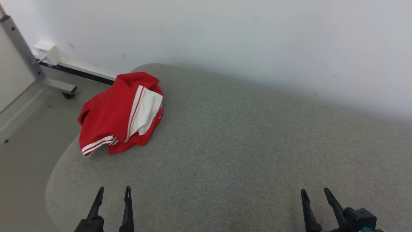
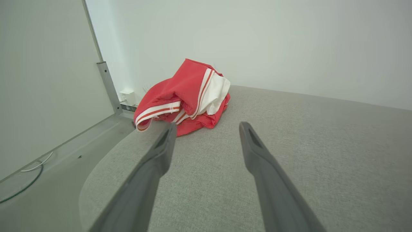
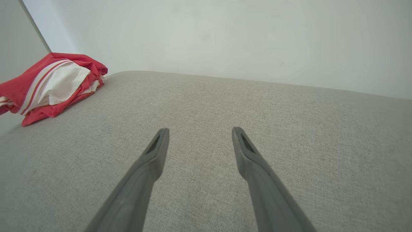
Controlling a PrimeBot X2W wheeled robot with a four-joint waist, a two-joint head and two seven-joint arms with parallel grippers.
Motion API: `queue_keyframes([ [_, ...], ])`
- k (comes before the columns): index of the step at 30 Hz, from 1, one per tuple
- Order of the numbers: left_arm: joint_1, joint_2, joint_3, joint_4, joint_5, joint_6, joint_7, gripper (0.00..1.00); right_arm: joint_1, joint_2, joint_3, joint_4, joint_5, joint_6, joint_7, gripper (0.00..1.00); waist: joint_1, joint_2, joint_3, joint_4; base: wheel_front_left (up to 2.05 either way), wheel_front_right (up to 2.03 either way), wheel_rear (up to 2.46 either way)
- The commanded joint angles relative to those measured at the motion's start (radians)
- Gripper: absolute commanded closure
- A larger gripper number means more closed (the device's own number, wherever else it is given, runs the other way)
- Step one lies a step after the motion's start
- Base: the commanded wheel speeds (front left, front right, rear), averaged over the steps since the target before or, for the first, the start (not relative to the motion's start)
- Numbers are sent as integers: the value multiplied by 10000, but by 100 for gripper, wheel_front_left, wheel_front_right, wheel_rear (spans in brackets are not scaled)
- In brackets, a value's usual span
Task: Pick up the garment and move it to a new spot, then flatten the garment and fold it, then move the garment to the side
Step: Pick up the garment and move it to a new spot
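The head view takes in both grippers low in the frame: the left gripper (image 1: pixel 114 188) at the lower left, the right gripper (image 1: pixel 314 190) at the lower right. Far up and to the left lies the garment (image 1: pixel 120 112), a crumpled red heap with white stripes and a white panel. It sits on the far left corner of a grey cushion (image 1: pixel 241 145), well apart from both grippers.

The left wrist view looks straight at the heap from low down. There a striped hem hangs a little past the cushion's left edge, and a thin cable (image 2: pixel 29 182) lies on the floor beside a pale panel (image 2: pixel 42 80). The right wrist view puts the garment at its far left, seen from the side, with bare grey cloth ahead.

Both arms reach forward over the near part of the cushion, fingers pointing towards the wall. The left gripper's fingers are spread with nothing between them, and so are the right's. The tips do not touch the cloth.

The cushion is a woven grey, broad, with rounded corners, and runs up to a plain white wall (image 1: pixel 225 32). Left of it is grey floor (image 1: pixel 29 135). A metal post (image 1: pixel 24 54) stands there on a foot with a caster (image 1: pixel 68 94), and a small white box (image 1: pixel 48 51) sits at the wall's base.
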Motion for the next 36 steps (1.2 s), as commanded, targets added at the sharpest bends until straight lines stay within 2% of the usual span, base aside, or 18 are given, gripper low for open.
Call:
queue_keyframes([
  [1,114,28,14,-18,99,-5,-31,0,90,-17,8,46,95,-21,-77,0,1,0,-58,972,0,0,0],
  [7,224,46,373,-293,83,86,-33,0,-279,-22,436,157,124,-21,-16,0,1,0,128,1262,0,0,0],
  [19,273,6,696,-521,10,93,-33,0,-721,-20,760,527,156,-21,-117,0,1,0,303,1344,0,0,0],
  [28,-1360,473,726,721,-428,-542,105,0,-515,-19,483,469,179,-21,-260,0,1,0,337,1175,0,0,0],
  [31,-2469,782,947,1388,-1107,-764,819,0,-731,-22,638,286,101,-21,-182,0,1,0,689,674,0,0,0],
  [33,-3174,1027,1025,1874,-1714,-872,1695,0,-848,-22,692,137,13,-21,-108,0,1,0,1011,298,0,0,0],
  [36,-4121,1785,1300,2144,-2381,-928,2662,0,-1129,-20,925,-190,-49,-21,-25,0,1,0,1564,-439,0,0,0],
])
